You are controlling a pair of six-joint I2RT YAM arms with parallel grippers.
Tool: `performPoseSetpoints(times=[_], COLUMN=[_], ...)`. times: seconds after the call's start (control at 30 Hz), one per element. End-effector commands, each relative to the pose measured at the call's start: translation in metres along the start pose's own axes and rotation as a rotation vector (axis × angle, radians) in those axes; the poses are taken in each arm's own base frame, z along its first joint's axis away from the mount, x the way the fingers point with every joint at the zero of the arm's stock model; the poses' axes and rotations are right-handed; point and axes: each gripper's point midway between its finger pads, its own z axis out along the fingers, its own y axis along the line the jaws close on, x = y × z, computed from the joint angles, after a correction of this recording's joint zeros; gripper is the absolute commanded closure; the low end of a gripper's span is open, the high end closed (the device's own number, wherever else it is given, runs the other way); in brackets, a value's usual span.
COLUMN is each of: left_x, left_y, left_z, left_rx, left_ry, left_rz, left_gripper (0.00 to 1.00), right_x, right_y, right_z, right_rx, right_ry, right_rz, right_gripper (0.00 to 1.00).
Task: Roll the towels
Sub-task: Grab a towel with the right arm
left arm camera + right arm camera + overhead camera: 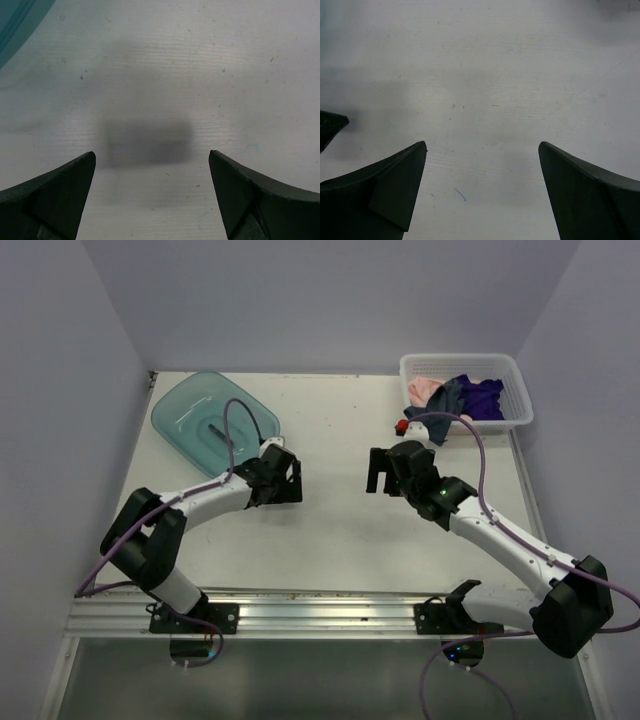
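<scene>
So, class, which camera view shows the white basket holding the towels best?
The top external view: the white basket sits at the far right corner of the table, with pink, slate-blue and purple towels heaped inside. Neither wrist view shows it.

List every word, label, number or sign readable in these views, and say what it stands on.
None: no text is readable in any view.
The towels, white basket, teal tray, table, left gripper and right gripper show no lettering or numbers.
</scene>
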Motion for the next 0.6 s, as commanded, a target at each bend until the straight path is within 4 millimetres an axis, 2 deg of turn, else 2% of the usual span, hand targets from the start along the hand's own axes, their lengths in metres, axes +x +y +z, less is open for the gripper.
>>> performPoseSetpoints(times=[0.0, 0.23, 0.27, 0.33, 0.4, 0.43, 0.47, 0.57], left_x=[-0.019, -0.021, -0.027, -0.034, -0.036, -0.047, -0.045, -0.063], left_y=[-0.006, 0.018, 0.027, 0.034, 0.044, 0.048, 0.053, 0.069], left_z=[0.002, 0.021, 0.023, 0.028, 0.034, 0.035, 0.038, 0.040], left_rx=[0.037, 0.028, 0.018, 0.001, -0.037, -0.054, -0.077, -0.122], left_ry=[-0.033, 0.012, 0.005, -0.002, 0.012, -0.006, 0.012, -0.007], left_rz=[-0.039, -0.106, -0.131, -0.135, -0.139, -0.146, -0.143, -0.169], left_gripper=[0.01, 0.01, 0.01, 0.01, 0.01, 0.01, 0.01, 0.01], right_x=[-0.014, -0.013, -0.013, -0.013, -0.012, -0.012, -0.013, -0.013], right_y=[0.002, -0.003, -0.003, -0.001, 0.001, 0.002, 0.003, 0.002], right_z=[-0.003, -0.007, -0.007, -0.006, -0.004, -0.004, -0.004, -0.004], right_rx=[-0.003, 0.008, 0.008, -0.004, -0.014, -0.014, -0.015, -0.012], right_ry=[-0.034, -0.042, -0.043, -0.051, -0.047, -0.043, -0.043, -0.039], right_rz=[0.003, 0.007, 0.009, 0.012, 0.011, 0.008, 0.008, 0.006], right_gripper=[0.02, 0.01, 0.02, 0.01, 0.02, 0.02, 0.01, 0.02])
